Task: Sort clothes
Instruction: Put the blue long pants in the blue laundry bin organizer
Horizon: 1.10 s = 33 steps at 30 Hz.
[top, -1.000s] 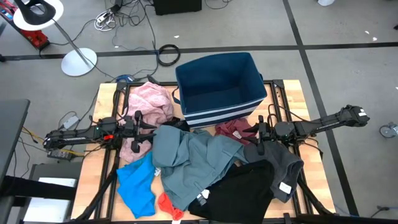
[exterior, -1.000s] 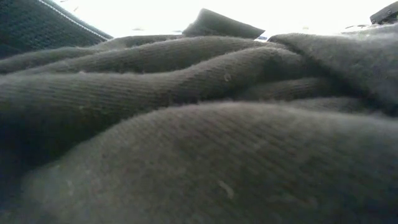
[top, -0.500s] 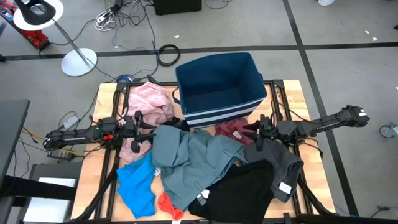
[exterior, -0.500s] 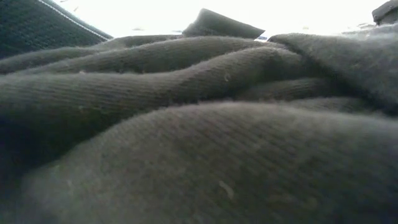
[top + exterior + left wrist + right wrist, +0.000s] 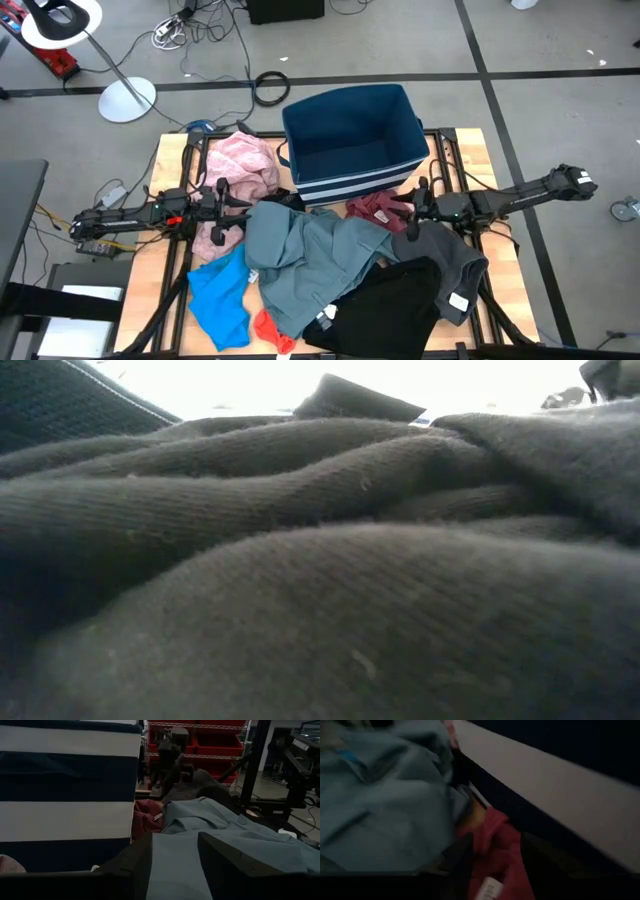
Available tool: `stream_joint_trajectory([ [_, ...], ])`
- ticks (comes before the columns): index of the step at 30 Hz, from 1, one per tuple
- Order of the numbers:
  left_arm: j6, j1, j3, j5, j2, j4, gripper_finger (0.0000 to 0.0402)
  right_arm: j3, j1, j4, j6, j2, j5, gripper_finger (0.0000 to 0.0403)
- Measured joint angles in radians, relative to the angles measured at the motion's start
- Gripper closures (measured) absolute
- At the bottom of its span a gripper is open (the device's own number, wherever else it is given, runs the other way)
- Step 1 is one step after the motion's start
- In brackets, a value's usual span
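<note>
Overhead, the wooden slatted table [image 5: 470, 150] carries the whole load. At its left side the left gripper [image 5: 236, 206] rests level above the surface, fingers apart and holding nothing, with its tips at the near edge of the grey-blue garment [image 5: 310, 262]. A crumpled pink garment [image 5: 245, 165] lies just behind that gripper, and a bright blue piece [image 5: 220, 295] lies in front of it, touching the grey-blue garment. A small red sock [image 5: 270, 328] sits at the front edge, beside the bright blue piece.

At centre, the navy fabric bin with white stripes [image 5: 352, 140] stands upright at the back of the table, its opening upward. In the left wrist view its striped wall [image 5: 67, 785] fills one side, with the grey-blue cloth [image 5: 240, 840] directly ahead of the fingers.

A black garment [image 5: 385, 310] overlaps the front of the grey-blue one and blocks the low view almost entirely [image 5: 320, 580].

At the right, the right gripper [image 5: 410, 212] hovers with fingers apart over the maroon garment [image 5: 375, 210], which lies against the base of the bin; nothing is clamped. The right wrist view shows the maroon cloth [image 5: 495, 855] between the fingers. A dark grey garment [image 5: 450, 265] lies under the right arm.
</note>
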Motion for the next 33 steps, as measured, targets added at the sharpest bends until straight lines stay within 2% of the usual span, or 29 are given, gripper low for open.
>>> stream_joint_trajectory([
  [4, 0.0, 0.0, 0.0, 0.0, 0.0, 0.0, 0.0239, 0.227, 0.0, -0.301, 0.082, 0.115, 0.017, 0.0252],
  [8, 0.0, 0.0, 0.0, 0.0, 0.0, 0.0, 0.0239, 0.436, 0.0, -0.642, 0.304, 0.257, 0.003, 0.027],
  [11, 0.0, 0.0, 0.0, 0.0, 0.0, 0.0, 0.0239, 0.536, 0.008, -0.813, 0.438, 0.351, -0.059, 0.0282],
  [20, 0.0, 0.0, 0.0, 0.0, 0.0, 0.0, 0.0239, 0.573, 0.15, -0.826, 0.673, 0.514, -0.164, 0.0298],
  [26, 0.0, 0.0, 0.0, 0.0, 0.0, 0.0, 0.0239, 0.579, 0.249, -0.623, 0.695, 0.57, -0.175, 0.0298],
  [29, 0.0, 0.0, 0.0, 0.0, 0.0, 0.0, 0.0239, 0.64, 0.265, -0.641, 0.694, 0.621, -0.181, 0.0298],
  [33, 0.0, 0.0, 0.0, 0.0, 0.0, 0.0, 0.0239, 0.795, 0.27, -0.768, 0.646, 0.725, -0.182, 0.0302],
])
